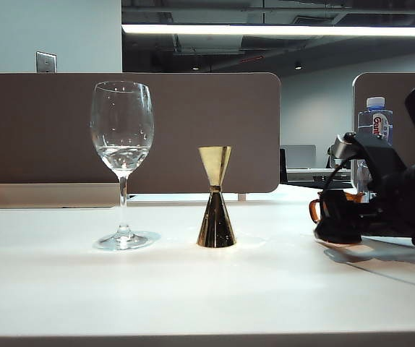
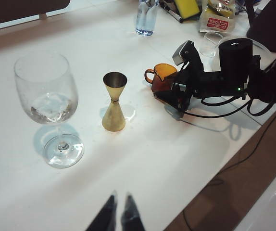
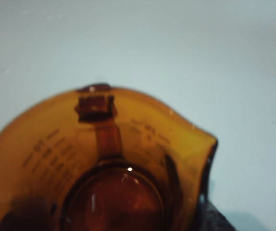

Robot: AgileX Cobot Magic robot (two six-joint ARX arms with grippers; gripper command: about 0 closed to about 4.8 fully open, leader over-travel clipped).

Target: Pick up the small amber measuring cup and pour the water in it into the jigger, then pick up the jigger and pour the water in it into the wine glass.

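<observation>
Exterior view: one clear stemmed glass [image 1: 122,163], one gold hourglass jigger [image 1: 215,197], one bottle [image 1: 373,134] on a white table [image 1: 193,289]; right gripper [image 1: 338,217] lies low at the amber cup [image 1: 314,210], grip unclear.

Left wrist view: left gripper [image 2: 119,216] hovers, fingers nearly together, holding nothing.

Right wrist view: cup fills the lower left of the frame, fingertips partly seen at the bottom edge.

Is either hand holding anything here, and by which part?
Left hand holds nothing. Right hand sits at the small amber measuring cup on the table, opposite its handle; whether it grips cannot be told.
</observation>
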